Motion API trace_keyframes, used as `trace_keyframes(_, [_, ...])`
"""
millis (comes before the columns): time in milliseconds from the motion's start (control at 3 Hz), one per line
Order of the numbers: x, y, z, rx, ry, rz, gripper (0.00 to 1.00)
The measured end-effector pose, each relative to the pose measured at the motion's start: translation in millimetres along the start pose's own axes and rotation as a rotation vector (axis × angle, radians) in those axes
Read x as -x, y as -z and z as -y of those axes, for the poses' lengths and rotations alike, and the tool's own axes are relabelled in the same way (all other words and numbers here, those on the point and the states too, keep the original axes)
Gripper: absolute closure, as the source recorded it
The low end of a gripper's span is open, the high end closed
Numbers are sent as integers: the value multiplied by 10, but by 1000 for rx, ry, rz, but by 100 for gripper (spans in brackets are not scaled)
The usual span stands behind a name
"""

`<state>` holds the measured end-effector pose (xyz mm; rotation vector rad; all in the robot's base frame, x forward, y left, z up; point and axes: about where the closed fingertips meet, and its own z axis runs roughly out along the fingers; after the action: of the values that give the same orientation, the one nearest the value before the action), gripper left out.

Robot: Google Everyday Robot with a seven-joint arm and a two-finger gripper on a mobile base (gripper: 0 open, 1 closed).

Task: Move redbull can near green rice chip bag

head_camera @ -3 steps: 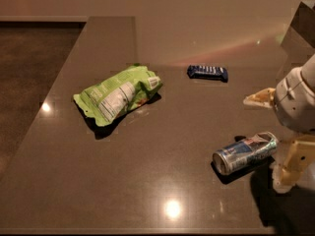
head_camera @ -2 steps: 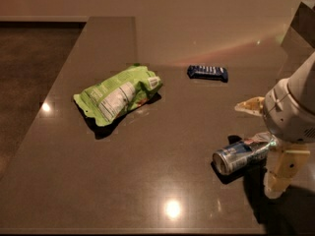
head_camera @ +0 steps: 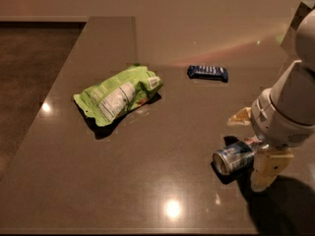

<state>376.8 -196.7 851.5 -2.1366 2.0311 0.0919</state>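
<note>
- Redbull can, a slim silver-and-blue metal cylinder, lies on its side near the front right of the dark brown tabletop, its shiny end towards the camera.
- The white robot gripper straddles it, its cream fingers spread, one on either side. Neither clearly presses the can.
- A round can on its side may roll away if one finger touches first, or slip from an off-centre pinch.
- The bright lime-green wrinkled foil rice chip bag lies well apart to the left, so a weak grip could fail during the carry.
- Farthest, a flat dark blue wrapped bar could be mistaken for the goal.
</note>
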Motion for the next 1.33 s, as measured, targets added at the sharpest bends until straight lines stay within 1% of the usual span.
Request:
trace_keyframes(333, [-49, -19, 85, 26, 14, -36, 49])
trace_keyframes(667, [-35, 17, 169, 36, 19, -47, 72])
trace_keyframes(1000, [212, 123, 344, 45, 21, -43, 95])
trace_keyframes(1333, [668, 121, 661, 68, 3, -17, 100])
